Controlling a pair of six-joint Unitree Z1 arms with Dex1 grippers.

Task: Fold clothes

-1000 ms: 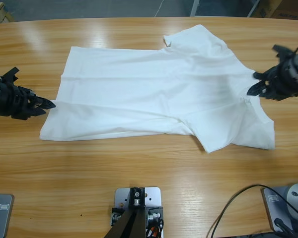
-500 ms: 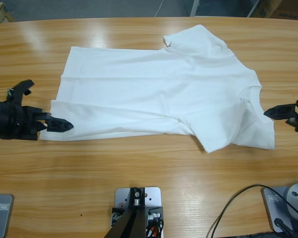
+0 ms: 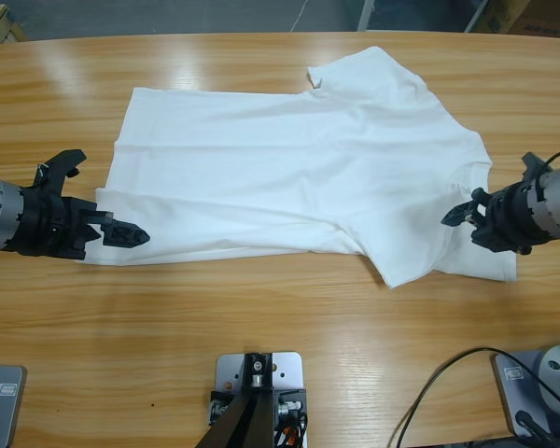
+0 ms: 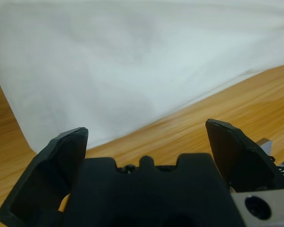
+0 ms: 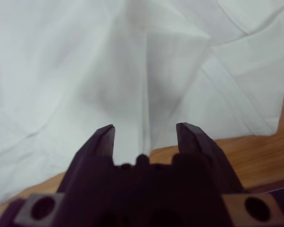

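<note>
T-shirt (image 3: 299,177) hem sits right ahead of my wide-open left pincer (image 3: 121,233); probably best to scoop low, catching both layers.

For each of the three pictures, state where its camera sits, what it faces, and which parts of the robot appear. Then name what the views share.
High view: fixed above the table, looking down on the T-shirt, left gripper and right gripper.
Left wrist view: on the left arm, facing the shirt's hem corner over wood; open jaws.
Right wrist view: on the right arm, facing the shirt's creased cloth by its sleeve; open jaws.
Shared: all three show the T-shirt and table.
</note>
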